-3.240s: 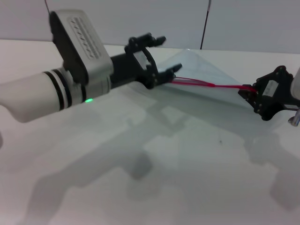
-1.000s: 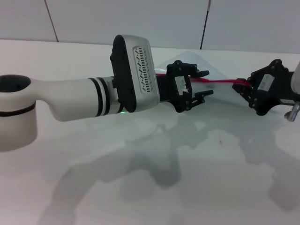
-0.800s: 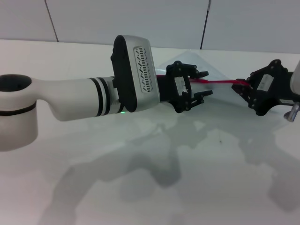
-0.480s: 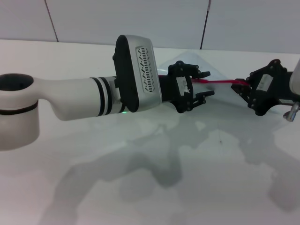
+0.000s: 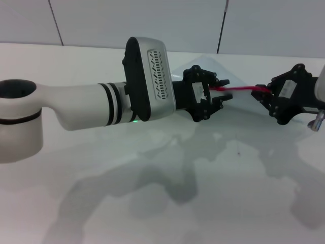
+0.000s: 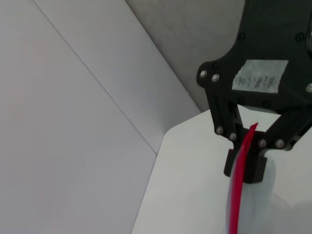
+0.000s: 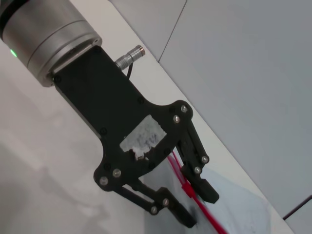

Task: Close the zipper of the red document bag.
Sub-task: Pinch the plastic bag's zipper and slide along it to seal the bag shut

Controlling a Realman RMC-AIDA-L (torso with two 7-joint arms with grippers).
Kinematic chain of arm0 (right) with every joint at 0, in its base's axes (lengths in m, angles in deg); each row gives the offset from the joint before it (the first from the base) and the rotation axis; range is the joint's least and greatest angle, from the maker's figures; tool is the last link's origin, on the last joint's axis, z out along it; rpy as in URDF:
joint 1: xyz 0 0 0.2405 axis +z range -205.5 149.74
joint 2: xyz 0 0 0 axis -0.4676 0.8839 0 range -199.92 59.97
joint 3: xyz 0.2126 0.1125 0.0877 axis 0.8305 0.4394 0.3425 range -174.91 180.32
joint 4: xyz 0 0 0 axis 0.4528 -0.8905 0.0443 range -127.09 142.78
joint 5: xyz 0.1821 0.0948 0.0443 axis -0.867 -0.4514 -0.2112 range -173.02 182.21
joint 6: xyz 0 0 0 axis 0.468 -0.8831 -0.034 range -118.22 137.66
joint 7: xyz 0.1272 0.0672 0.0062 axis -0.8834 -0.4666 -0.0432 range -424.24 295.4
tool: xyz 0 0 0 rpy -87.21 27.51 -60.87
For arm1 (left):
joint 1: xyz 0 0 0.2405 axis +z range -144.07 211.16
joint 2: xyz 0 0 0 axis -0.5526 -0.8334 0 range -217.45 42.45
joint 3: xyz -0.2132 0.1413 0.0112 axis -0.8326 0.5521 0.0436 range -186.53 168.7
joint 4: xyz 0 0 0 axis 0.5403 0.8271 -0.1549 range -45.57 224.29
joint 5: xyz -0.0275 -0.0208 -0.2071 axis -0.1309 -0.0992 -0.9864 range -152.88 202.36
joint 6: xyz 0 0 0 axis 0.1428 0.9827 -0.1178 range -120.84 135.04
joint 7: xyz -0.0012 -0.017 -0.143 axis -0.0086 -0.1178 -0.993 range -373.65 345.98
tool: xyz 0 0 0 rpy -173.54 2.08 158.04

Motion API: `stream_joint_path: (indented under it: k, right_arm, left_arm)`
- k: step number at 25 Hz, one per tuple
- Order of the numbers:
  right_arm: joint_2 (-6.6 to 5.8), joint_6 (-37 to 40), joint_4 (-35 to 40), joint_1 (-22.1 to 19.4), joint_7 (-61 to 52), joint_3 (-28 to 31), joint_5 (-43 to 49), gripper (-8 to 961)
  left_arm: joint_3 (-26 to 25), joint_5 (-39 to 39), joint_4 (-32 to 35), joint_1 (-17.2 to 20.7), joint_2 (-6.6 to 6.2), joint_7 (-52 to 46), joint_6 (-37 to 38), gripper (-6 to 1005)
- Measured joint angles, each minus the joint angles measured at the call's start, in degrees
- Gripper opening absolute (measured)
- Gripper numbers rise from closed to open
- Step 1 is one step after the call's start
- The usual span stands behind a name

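Tension on the zipper [image 5: 236, 90] looks deliberate: right gripper [image 5: 265, 99], right-centre of head view, pinches its end to anchor the red document bag [image 5: 238, 99], upper centre-right. Left gripper [image 5: 217, 91], frame centre, arm stretched horizontally, fingers narrowly parted astride the strip, prob. for the slider.

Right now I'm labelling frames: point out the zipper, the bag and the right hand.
zipper [image 5: 238, 90]: head view, red strip between the hands.
bag [image 5: 205, 63]: head view, clear panel near its far corner.
right hand [image 5: 263, 96]: head view, fingertips at the zipper's end.
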Motion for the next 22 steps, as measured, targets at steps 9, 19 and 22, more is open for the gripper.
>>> stream_joint_path:
  k: [9,19,22]
  right_arm:
    - [0.0,0.0,0.0,0.0,0.0,0.1,0.0,27]
    - [-0.04,0.0,-0.3,0.3,0.0,0.1,0.0,25]
    - [-0.07,0.0,-0.4,0.4,-0.1,0.1,0.0,24]
  left_arm:
    - [-0.2,0.0,0.1,0.1,-0.07,0.1,0.1,233]
    - [-0.2,0.0,0.2,0.2,-0.02,0.1,-0.2,140]
    - [-0.2,0.0,0.2,0.2,0.0,0.1,-0.2,140]
